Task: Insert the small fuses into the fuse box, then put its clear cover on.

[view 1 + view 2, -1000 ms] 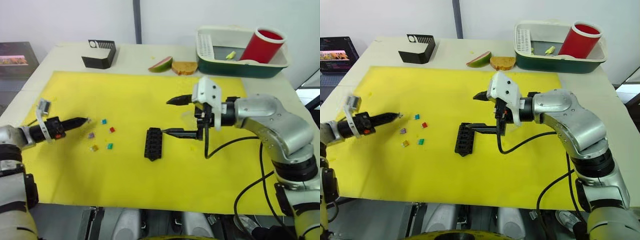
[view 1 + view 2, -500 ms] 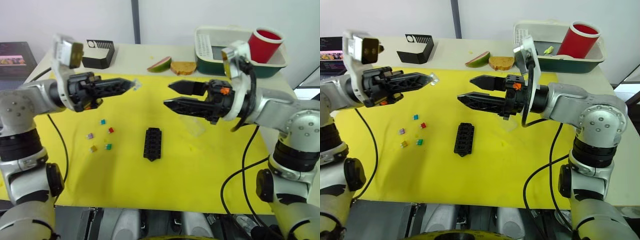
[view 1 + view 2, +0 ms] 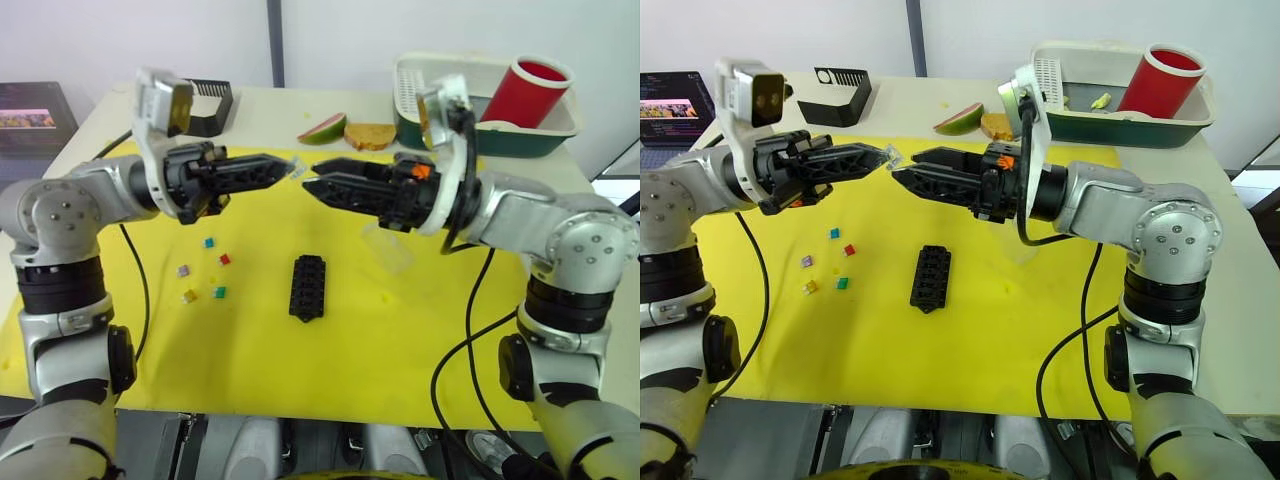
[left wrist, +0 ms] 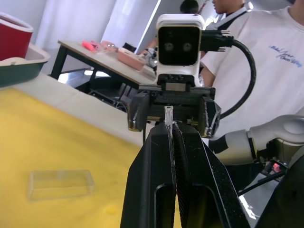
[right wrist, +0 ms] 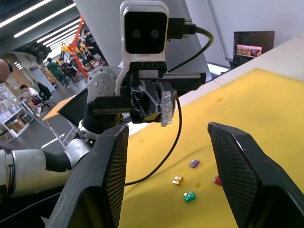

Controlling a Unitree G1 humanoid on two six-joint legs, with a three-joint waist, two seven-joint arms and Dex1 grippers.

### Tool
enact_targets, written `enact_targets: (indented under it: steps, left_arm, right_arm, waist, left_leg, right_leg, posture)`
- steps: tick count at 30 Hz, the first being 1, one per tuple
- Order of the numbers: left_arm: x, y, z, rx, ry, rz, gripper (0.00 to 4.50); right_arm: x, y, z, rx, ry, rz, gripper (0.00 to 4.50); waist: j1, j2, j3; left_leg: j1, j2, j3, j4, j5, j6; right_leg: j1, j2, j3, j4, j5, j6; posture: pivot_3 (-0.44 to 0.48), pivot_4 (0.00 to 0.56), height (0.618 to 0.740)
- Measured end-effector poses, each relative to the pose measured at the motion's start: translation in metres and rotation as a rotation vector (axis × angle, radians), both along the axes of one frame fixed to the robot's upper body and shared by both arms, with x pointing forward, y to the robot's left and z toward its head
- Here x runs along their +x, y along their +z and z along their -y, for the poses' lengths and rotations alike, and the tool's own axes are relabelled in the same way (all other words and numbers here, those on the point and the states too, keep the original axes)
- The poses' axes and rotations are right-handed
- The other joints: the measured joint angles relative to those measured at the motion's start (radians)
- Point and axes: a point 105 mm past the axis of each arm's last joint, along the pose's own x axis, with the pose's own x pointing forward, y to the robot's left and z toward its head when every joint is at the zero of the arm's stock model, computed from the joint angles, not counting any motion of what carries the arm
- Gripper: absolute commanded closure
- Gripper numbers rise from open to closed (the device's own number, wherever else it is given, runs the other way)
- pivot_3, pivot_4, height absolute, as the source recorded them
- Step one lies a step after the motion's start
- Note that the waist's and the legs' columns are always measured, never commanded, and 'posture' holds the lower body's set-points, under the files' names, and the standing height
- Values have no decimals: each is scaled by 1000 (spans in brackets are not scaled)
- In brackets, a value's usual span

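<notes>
Fuse box [image 3: 307,287]: lies flat on the yellow mat [image 3: 250,370], below and between the two raised grippers and apart from both; its long axis runs from the near edge of the table [image 3: 70,130] toward the far edge, slots facing up.
Loose fuses [image 3: 203,271]: five small coloured bits on the mat beneath the left gripper, on the fuse box's left side, well apart from it; blue, red, purple, amber and green.
Left gripper [image 3: 285,169]: raised over the mat, fingers pressed together on a clear fuse [image 3: 890,155] that sticks out past the tips; it points across at the right gripper.
Right gripper [image 3: 903,168]: raised, pointing toward the left gripper, fingers spread apart with nothing between them; its tips sit just beside the clear fuse.
Clear cover [image 3: 387,246]: flat on the mat under the right arm, to the right of the fuse box, long axis skewed to the fuse box's.
Change: half a second ago the two grippers were well apart; now their tips have closed to a narrow gap, while fuse box, loose fuses and cover lie as before.
Hard to make out: the clear fuse's blades; whether the right gripper's tips touch it; the cover's outline, nearly colourless against the mat.
Far side: a black slotted holder [image 3: 205,95] beyond the left gripper.
</notes>
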Motion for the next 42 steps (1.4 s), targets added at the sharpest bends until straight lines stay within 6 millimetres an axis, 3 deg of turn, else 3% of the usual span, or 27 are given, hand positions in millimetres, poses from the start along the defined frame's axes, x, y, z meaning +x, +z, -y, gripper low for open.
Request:
enact_targets:
  steps: [3, 6, 8, 28, 31, 42]
  left_arm:
    - [0, 1, 0, -4, -2, 1, 4500]
    - [0, 1, 1, -6, 3, 7, 4500]
    - [1, 1, 1, -8, 10, 9, 4500]
    - [2, -4, 4, -5, 9, -1, 4500]
    - [1, -4, 4, -7, 4, 0, 4500]
    - [-1, -5, 2, 21, 13, 19, 4500]
  right_arm:
    - [0, 0, -2, 4, 7, -2, 1707]
    - [1, 0, -2, 9, 8, -11, 2573]
    - [1, 0, -2, 16, 11, -15, 3537]
    - [-1, 0, -4, 20, 27, -19, 3537]
    - [-1, 0, -4, 18, 24, -19, 4394]
    - [-1, -2, -6, 4, 26, -24, 4458]
  waist:
    - [0, 0, 0]
    - [0, 0, 0]
    - [0, 0, 0]
    - [0, 0, 0]
    - [0, 0, 0]
    - [-1, 0, 0]
  left_leg:
    - [0, 0, 0, 0, 0, 1]
    - [0, 0, 0, 0, 0, 1]
    - [0, 0, 0, 0, 0, 1]
    - [0, 0, 0, 0, -2, 3]
    - [0, 0, 0, 0, -2, 3]
    - [0, 0, 0, 0, -2, 4]
  right_leg:
    - [0, 0, 0, 0, 0, 0]
    - [0, 0, 0, 0, 0, 0]
    - [0, 0, 0, 0, 0, 0]
    - [0, 0, 0, -1, 0, 0]
    - [0, 0, 0, -1, 0, 0]
    - [0, 0, 0, -1, 0, 0]
  posture:
    - [0, 150, 740]
    - [0, 150, 740]
    - [0, 150, 740]
    - [0, 150, 740]
    - [0, 150, 740]
    - [0, 150, 740]
